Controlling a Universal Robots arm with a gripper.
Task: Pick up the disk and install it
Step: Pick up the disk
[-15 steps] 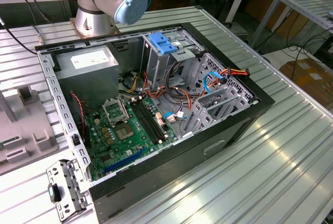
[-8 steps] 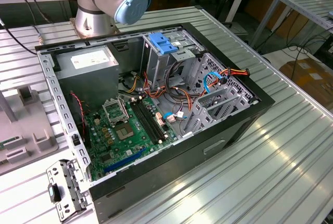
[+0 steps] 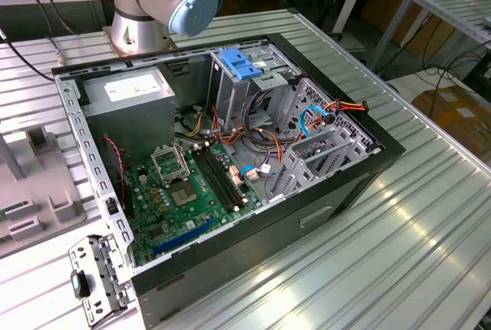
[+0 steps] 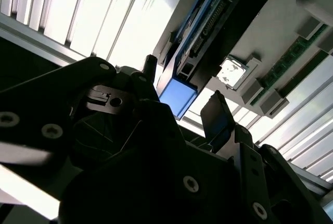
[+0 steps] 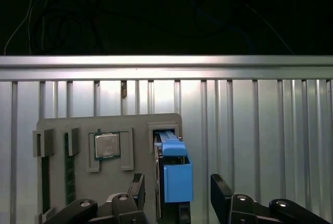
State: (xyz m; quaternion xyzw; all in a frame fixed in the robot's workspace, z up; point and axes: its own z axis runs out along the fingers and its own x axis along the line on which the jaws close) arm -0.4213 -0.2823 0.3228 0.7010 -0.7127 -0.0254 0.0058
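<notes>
My claw (image 5: 177, 181) was partly open. 2 fingers (image 5: 136, 188) straddled the disk (image 5: 173, 153), 1 per side, w/ a gap on both sides and no contact seen. Disk stood on edge in a slot of the grey holder (image 5: 57, 125), blue rail end toward the claw. Its connector edge showed in the second wrist view. Holder also had a CPU chip (image 5: 107, 145) in a square recess just beside the disk slot, and a green mem stick (image 5: 67, 168) in a narrow slot further over. Holder lay on the slatted alu table (image 5: 260, 130).

Exterior view: open PC case (image 3: 337, 192) lay on the table w/ my arm base (image 3: 149, 8) behind it. Grey PSU box (image 3: 126, 96) sat in the corner nr the base, green mobo (image 3: 184, 192) on the case floor. Blue latch (image 3: 239, 63) topped the metal cage (image 3: 230, 100), w/ loose cables (image 3: 265, 142) beside it.
</notes>
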